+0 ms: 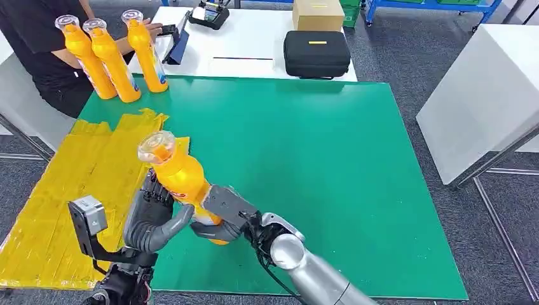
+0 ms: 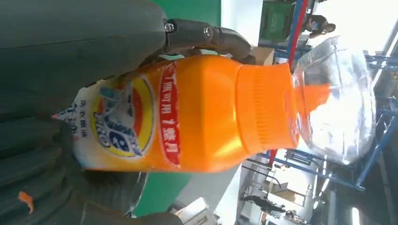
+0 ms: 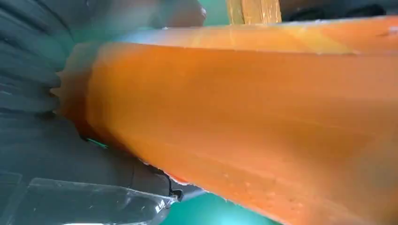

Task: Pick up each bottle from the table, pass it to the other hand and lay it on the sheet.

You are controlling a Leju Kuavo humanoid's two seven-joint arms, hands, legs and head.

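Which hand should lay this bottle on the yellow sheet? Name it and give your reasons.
Left. Both hands are at the bottle, but the left hand is on the side of the yellow sheet, at its edge; the right hand is over the green mat.

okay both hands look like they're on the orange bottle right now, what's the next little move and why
Probably the left hand should close on the bottle while the right keeps holding it. Only the right hand wraps the lower body of the orange bottle, held tilted above the green mat, and the left hand is still open against it on the side nearer the yellow sheet. Once the left hand holds it alone, it can carry the bottle over the sheet and lay it down.
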